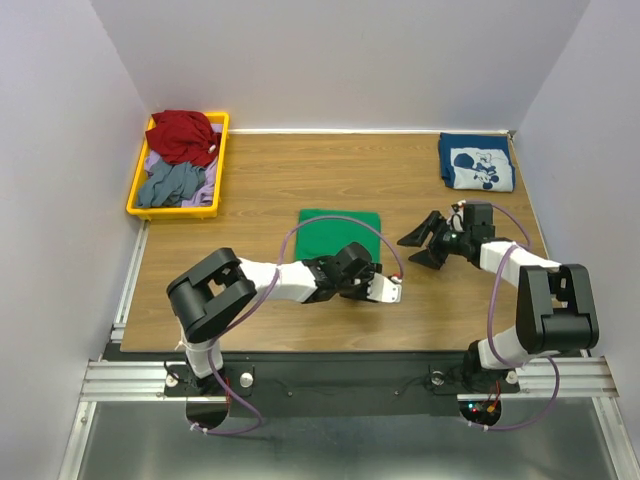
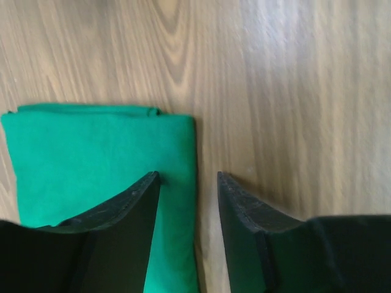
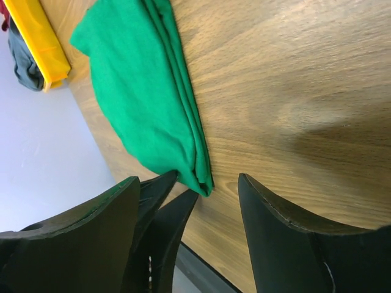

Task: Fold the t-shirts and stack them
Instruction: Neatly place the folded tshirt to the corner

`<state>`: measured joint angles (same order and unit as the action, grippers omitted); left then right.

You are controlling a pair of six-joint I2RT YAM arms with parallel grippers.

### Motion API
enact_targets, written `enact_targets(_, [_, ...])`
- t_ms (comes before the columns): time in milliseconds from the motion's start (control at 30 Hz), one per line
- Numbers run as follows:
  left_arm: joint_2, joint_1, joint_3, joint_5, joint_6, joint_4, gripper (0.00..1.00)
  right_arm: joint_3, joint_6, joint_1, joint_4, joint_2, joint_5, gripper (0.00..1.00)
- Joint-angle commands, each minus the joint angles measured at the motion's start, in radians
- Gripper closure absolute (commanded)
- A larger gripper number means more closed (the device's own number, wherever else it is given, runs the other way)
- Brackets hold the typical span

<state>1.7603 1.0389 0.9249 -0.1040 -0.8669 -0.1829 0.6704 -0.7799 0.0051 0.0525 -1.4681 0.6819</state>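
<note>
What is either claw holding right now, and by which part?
Nothing is held. The left claw stands open over the edge of the folded green t-shirt, which lies flat; the right claw is open and empty.

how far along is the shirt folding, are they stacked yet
Done: the green t-shirt lies folded mid-table, and the navy t-shirt lies folded at the far right corner.
In hand: nothing is held. The open left gripper straddles the green shirt's edge; the right gripper is open beside it.
Left: stacking, since the two shirts lie apart. More clothes sit in the yellow bin.
</note>
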Motion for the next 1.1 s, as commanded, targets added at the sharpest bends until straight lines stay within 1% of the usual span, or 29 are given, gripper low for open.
enact_targets(0, [0.05, 0.0, 0.045, 0.016, -0.057, -0.082, 0.51, -0.015, -0.047, -0.001, -0.008, -0.031, 0.002, 0.28])
enact_targets(33, [0.057, -0.002, 0.046, 0.017, -0.049, -0.09, 0.59, -0.015, -0.048, -0.001, -0.008, -0.04, -0.002, 0.27])
enact_targets(67, [0.06, -0.005, 0.049, 0.015, -0.043, -0.093, 0.62, -0.015, -0.048, -0.001, -0.009, -0.041, -0.004, 0.27])
enact_targets(133, [0.064, -0.014, 0.06, -0.003, -0.027, -0.09, 0.74, -0.012, -0.048, -0.001, -0.011, -0.049, -0.015, 0.27])
enact_targets(167, [0.062, -0.017, 0.064, -0.028, -0.011, -0.084, 0.86, -0.008, -0.047, -0.001, -0.011, -0.055, -0.018, 0.26])
enact_targets(233, [0.048, -0.026, 0.081, -0.058, 0.008, -0.063, 0.98, -0.002, -0.062, -0.001, -0.019, -0.064, -0.021, 0.25])
enact_targets(267, [0.041, -0.039, 0.089, -0.095, 0.032, -0.053, 1.0, 0.001, -0.071, -0.002, -0.028, -0.073, -0.019, 0.24])
enact_targets(333, [0.024, -0.049, 0.123, -0.137, 0.055, -0.011, 1.0, 0.003, -0.1, -0.001, -0.043, -0.095, -0.005, 0.24])
enact_targets(467, [-0.004, -0.08, 0.172, -0.21, 0.118, 0.02, 1.0, -0.022, -0.196, 0.007, -0.167, -0.12, 0.028, 0.19])
enact_targets(700, [0.016, -0.1, 0.259, -0.247, 0.172, 0.066, 1.0, -0.022, -0.295, 0.061, -0.292, -0.15, -0.002, 0.14])
enact_targets(733, [0.021, -0.103, 0.271, -0.25, 0.183, 0.068, 1.0, -0.019, -0.305, 0.068, -0.301, -0.161, -0.011, 0.14])
enact_targets(800, [0.034, -0.106, 0.291, -0.261, 0.184, 0.08, 1.0, -0.005, -0.315, 0.099, -0.324, -0.195, -0.048, 0.19])
enact_targets(833, [0.039, -0.111, 0.311, -0.263, 0.186, 0.08, 1.0, 0.0, -0.323, 0.105, -0.345, -0.207, -0.065, 0.24])
enact_targets(900, [0.05, -0.115, 0.331, -0.264, 0.193, 0.082, 1.0, 0.014, -0.332, 0.114, -0.361, -0.244, -0.111, 0.26])
enact_targets(1067, [0.079, -0.125, 0.384, -0.275, 0.19, 0.095, 1.0, 0.067, -0.37, 0.139, -0.402, -0.317, -0.154, 0.27])
